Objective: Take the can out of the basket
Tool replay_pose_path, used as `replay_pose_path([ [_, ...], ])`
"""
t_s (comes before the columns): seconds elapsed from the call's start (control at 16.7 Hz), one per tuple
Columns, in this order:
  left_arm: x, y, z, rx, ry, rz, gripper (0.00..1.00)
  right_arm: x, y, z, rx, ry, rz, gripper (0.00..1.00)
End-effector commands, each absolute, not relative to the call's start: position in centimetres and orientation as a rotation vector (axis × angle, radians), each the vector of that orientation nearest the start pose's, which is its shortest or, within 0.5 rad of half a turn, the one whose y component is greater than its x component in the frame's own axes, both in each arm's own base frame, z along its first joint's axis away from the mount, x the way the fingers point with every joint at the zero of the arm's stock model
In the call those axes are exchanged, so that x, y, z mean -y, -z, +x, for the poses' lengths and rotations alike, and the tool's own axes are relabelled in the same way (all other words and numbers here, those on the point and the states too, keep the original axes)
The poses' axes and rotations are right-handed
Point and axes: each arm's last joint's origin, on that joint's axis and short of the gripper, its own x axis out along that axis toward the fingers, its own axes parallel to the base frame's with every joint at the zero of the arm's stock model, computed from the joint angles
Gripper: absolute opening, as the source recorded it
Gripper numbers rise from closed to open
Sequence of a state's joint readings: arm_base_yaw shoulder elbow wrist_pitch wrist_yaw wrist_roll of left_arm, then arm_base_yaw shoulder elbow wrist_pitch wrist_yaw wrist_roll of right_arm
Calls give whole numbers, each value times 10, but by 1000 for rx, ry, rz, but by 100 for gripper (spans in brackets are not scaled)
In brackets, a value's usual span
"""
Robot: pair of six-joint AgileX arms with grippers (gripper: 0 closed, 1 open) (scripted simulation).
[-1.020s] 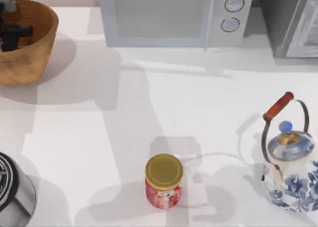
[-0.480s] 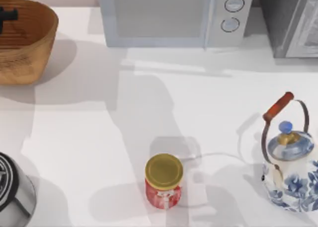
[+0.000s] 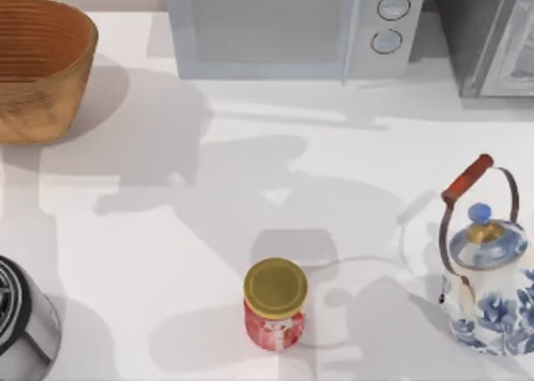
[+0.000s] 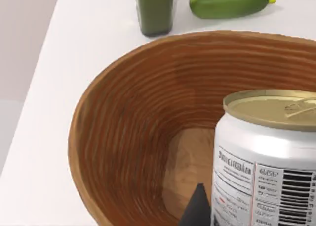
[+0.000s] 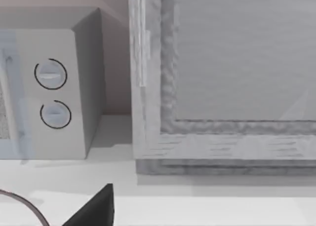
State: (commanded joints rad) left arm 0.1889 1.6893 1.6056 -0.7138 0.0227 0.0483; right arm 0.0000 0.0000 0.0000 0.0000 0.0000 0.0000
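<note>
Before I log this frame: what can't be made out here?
- Can: lower part cut off by the left wrist view's edge.
- Left gripper's hold on it: only a dark tip shows.
- Basket: left side cut off in the top view.
- Kettle: cut by right edge.

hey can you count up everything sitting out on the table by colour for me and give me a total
Orange-brown: 1, the basket
White-silvery: 1, the can, by the left hand
Red: 1, the jar
Blue-and-white: 1, the kettle
Green: 2, the bottle and the cucumber
Grey: 2, the microwave and the oven
Silver: 1, the appliance at bottom left in the top view
Total: 9
</note>
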Motion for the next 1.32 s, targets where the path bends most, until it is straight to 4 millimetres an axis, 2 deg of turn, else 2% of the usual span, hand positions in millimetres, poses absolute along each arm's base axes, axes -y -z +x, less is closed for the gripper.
replay_pose_path([
  [0.18,-58,-352,299,-596,-160,-40,0,1,-160,106,0,0,0,100],
  [0.3,-44,-352,252,-471,-152,-33,0,1,-160,106,0,0,0,100],
  [0.48,-26,-328,189,-308,-122,-21,0,1,-160,106,0,0,0,100],
  [0.66,-13,-285,141,-172,-81,-12,0,1,-160,106,0,0,0,100],
  [0.84,-5,-230,115,-79,-40,-8,0,1,-160,106,0,0,0,100],
  [1.02,0,-187,107,-20,-6,-7,0,1,-160,106,0,0,0,100],
  [1.2,1,-163,106,-1,2,-2,0,1,-160,106,0,0,0,100],
  [1.32,1,-160,106,0,0,0,0,1,-160,106,0,0,0,100],
])
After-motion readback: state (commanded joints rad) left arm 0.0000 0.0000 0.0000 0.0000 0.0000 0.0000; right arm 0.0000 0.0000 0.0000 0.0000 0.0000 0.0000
